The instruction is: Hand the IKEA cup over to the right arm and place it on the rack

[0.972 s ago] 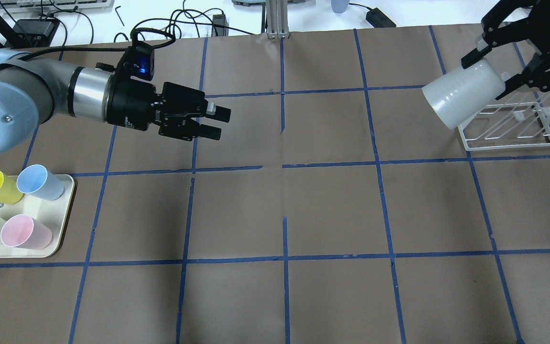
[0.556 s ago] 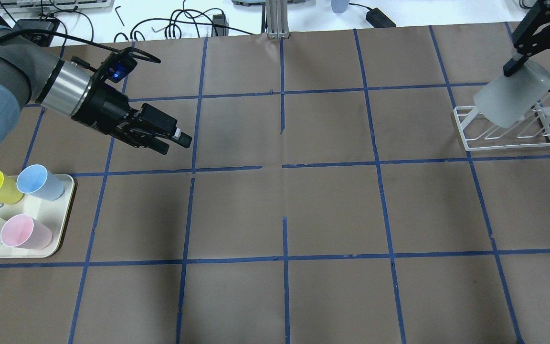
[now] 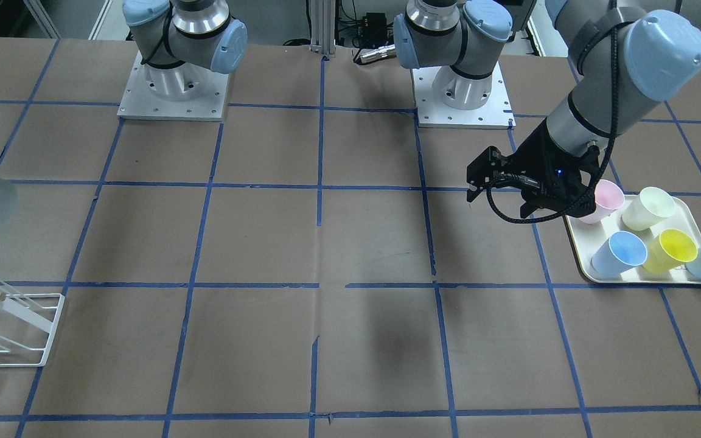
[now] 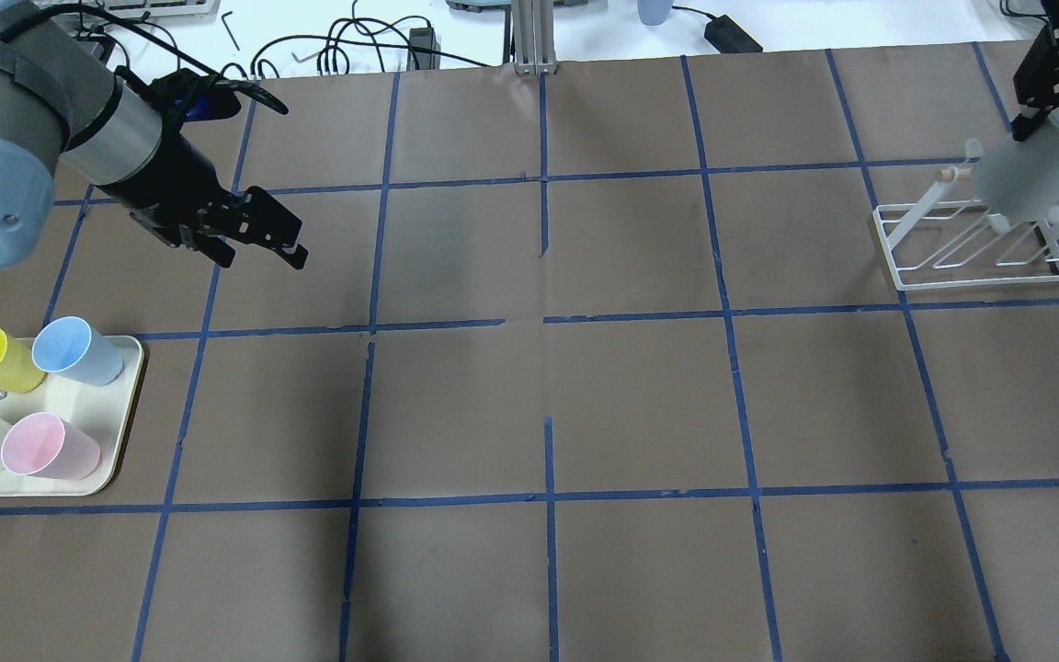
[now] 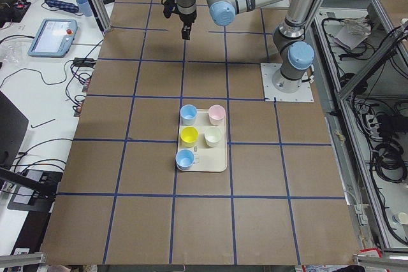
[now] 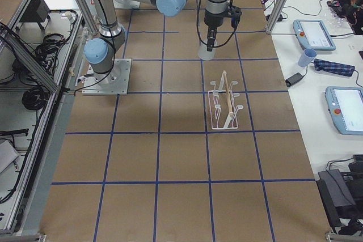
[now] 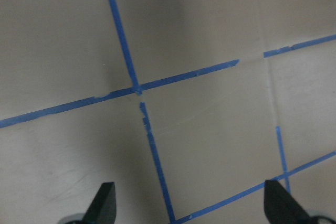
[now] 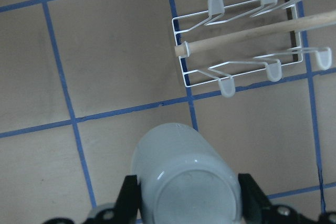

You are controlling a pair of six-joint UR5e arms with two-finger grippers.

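Brown taped table (image 4: 640, 405). Wrist views, clearer than overhead: right gripper (image 8: 189, 198) clamps grey cup (image 8: 178, 150), rack (image 8: 236, 40) at one o'clock; left gripper (image 7: 191, 208) spread wide, empty.

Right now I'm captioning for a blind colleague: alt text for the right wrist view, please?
The right gripper holds a grey cup, base toward the camera. Beyond it a white wire rack with a wooden peg stands on the brown, blue-taped table.
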